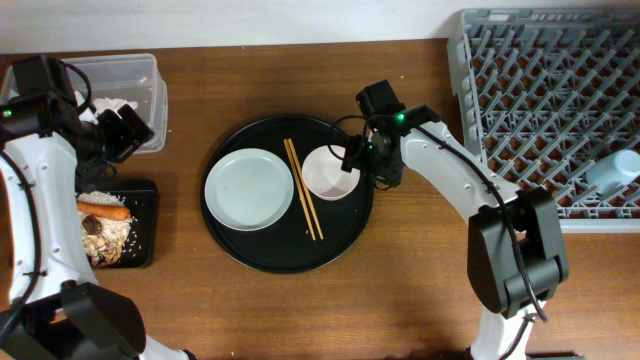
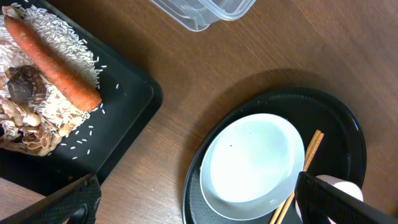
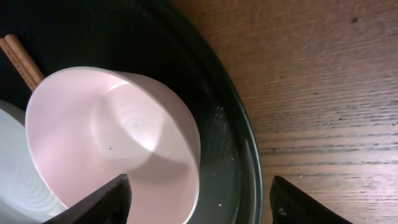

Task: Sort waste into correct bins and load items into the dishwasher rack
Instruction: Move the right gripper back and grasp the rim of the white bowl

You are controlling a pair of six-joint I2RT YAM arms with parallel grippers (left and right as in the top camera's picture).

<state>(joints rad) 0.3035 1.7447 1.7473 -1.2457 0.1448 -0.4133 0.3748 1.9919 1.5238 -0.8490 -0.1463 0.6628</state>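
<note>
A round pale dish (image 1: 249, 188), wooden chopsticks (image 1: 303, 188) and a small pinkish-white bowl (image 1: 329, 173) lie on the round black tray (image 1: 240, 255). My right gripper (image 1: 358, 160) is open astride the bowl's (image 3: 112, 137) right wall. One finger (image 3: 102, 202) is inside the bowl, the other (image 3: 308, 205) outside over the tray rim. My left gripper (image 1: 125, 130) hangs wide open and holds nothing, between the clear box (image 1: 125, 85) and the flat black tray (image 1: 148, 200). That tray holds rice (image 2: 68, 46), a carrot (image 2: 56, 65) and a brown lump (image 2: 22, 87).
The grey dishwasher rack (image 1: 470, 60) fills the right back, with a light blue cup (image 1: 612, 172) lying in it. Crumpled white tissue (image 1: 105, 105) sits in the clear box. Bare wood lies between the two trays and along the front.
</note>
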